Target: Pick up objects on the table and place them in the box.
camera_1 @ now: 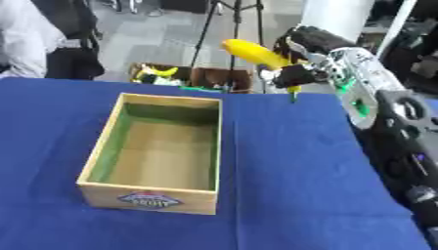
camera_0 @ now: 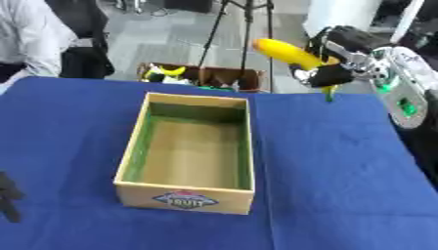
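One object is all you carry just now. At 8 o'clock your left hand barely shows at the edge, cut off, so I cannot tell how its fingers stand. Mid-counter sits the box, empty as far as I can see. At 1 o'clock your right hand is wrapped round the banana, lifted well above the counter's far edge. Your grip sits toward its lower end, so the long free end could swing or slip; release early and it lands outside the box or off the edge. Fingers hide the contact.
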Robot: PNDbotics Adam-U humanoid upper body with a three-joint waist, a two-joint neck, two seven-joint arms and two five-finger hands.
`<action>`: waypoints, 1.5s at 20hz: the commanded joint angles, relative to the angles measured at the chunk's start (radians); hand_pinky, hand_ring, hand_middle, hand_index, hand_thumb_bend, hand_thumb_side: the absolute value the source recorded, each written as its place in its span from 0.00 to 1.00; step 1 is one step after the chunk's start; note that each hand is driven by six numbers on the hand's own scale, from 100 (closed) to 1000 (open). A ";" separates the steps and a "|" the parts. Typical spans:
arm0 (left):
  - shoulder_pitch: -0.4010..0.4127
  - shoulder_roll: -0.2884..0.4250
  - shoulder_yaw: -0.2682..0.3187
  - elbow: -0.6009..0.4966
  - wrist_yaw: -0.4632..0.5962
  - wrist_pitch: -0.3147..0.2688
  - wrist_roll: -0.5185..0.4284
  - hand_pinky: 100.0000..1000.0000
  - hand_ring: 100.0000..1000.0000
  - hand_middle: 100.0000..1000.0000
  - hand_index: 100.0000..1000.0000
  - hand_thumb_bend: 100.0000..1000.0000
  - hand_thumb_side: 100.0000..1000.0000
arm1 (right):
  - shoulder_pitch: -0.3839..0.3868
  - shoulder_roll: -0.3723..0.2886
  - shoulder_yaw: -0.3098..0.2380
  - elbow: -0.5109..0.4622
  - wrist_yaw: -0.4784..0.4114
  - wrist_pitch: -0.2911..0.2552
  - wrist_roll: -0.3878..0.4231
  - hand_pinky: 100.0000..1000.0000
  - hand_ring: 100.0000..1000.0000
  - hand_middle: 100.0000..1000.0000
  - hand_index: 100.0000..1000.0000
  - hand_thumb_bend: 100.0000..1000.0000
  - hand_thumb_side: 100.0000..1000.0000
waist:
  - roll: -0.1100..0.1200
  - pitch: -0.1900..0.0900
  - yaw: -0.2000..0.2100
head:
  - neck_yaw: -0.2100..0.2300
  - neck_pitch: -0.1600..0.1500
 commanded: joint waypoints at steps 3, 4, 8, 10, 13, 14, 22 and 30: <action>-0.005 0.021 -0.002 -0.019 0.006 0.003 -0.001 0.25 0.46 0.48 0.65 0.00 0.96 | -0.041 0.021 -0.001 -0.022 -0.007 -0.003 0.012 0.18 0.53 0.48 0.62 0.05 0.66 | 0.001 -0.025 0.006 | -0.005 0.002; -0.005 0.021 -0.002 -0.019 0.006 0.004 -0.001 0.25 0.46 0.48 0.65 0.00 0.96 | -0.044 0.028 0.001 -0.022 -0.007 -0.005 0.015 0.18 0.53 0.48 0.62 0.06 0.66 | 0.001 -0.025 0.008 | -0.005 0.002; -0.005 0.020 -0.003 -0.019 0.007 0.004 -0.002 0.25 0.46 0.48 0.65 0.00 0.96 | -0.052 0.052 0.006 -0.026 -0.007 -0.010 0.025 0.18 0.53 0.48 0.62 0.06 0.66 | 0.000 -0.025 0.013 | -0.008 0.002; -0.006 0.019 -0.003 -0.019 0.008 0.004 -0.002 0.25 0.46 0.48 0.65 0.00 0.96 | -0.055 0.063 0.009 -0.027 -0.006 -0.012 0.030 0.18 0.53 0.48 0.62 0.06 0.65 | -0.001 -0.025 0.016 | -0.010 0.002; -0.006 0.019 -0.004 -0.019 0.008 0.005 -0.003 0.25 0.46 0.48 0.65 0.00 0.96 | -0.060 0.080 0.014 -0.027 -0.005 -0.015 0.038 0.18 0.53 0.48 0.62 0.06 0.65 | -0.002 -0.024 0.019 | -0.012 0.002; -0.006 0.019 -0.004 -0.019 0.008 0.005 -0.003 0.25 0.46 0.48 0.65 0.00 0.96 | -0.062 0.086 0.015 -0.027 -0.005 -0.016 0.040 0.18 0.53 0.48 0.62 0.06 0.65 | -0.003 -0.024 0.020 | -0.012 0.003; -0.009 0.017 -0.006 -0.019 0.008 0.006 -0.004 0.25 0.46 0.48 0.65 0.00 0.96 | -0.074 0.124 0.034 -0.020 0.007 -0.029 0.056 0.18 0.54 0.48 0.62 0.04 0.65 | -0.007 -0.021 0.029 | -0.016 0.000; -0.015 0.015 -0.008 -0.019 0.011 0.005 -0.006 0.25 0.46 0.48 0.65 0.00 0.96 | -0.078 0.167 0.042 -0.009 0.016 -0.039 0.071 0.18 0.54 0.48 0.62 0.05 0.62 | -0.009 -0.016 0.044 | -0.024 -0.001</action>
